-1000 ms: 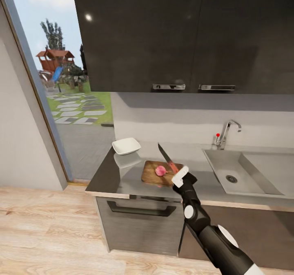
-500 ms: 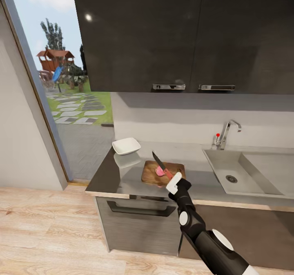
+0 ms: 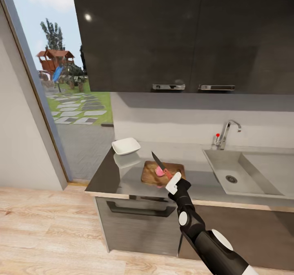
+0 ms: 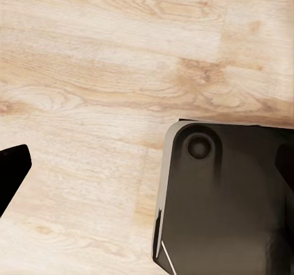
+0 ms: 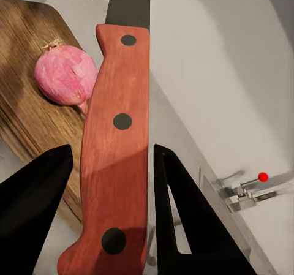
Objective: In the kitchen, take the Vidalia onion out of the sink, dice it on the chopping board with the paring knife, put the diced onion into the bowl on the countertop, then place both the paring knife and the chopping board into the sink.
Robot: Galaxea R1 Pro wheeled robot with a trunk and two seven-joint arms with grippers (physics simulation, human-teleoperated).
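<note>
The pinkish Vidalia onion (image 3: 158, 171) (image 5: 64, 75) lies whole on the brown chopping board (image 3: 152, 176) (image 5: 24, 113), which rests on the grey countertop (image 3: 110, 173). My right gripper (image 3: 173, 182) (image 5: 113, 155) is shut on the paring knife (image 3: 160, 165) by its reddish handle (image 5: 119, 140). The dark blade slants up and away, just over the onion's right side. The white bowl (image 3: 126, 146) stands on the countertop behind and left of the board. The grey sink (image 3: 220, 164) with its chrome tap (image 3: 225, 133) is to the right. My left gripper (image 4: 150, 165) hangs open over the floor.
Dark wall cabinets (image 3: 179, 34) hang above the countertop. A glass door (image 3: 61, 83) to the garden is at the left. Light wooden floor (image 3: 45, 230) (image 4: 98, 73) lies in front of the cabinets. The robot's dark base (image 4: 226, 195) is below the left gripper.
My right gripper has moved left with the knife, bringing the blade from right of the onion to just over it. In the last half second it barely moved.
</note>
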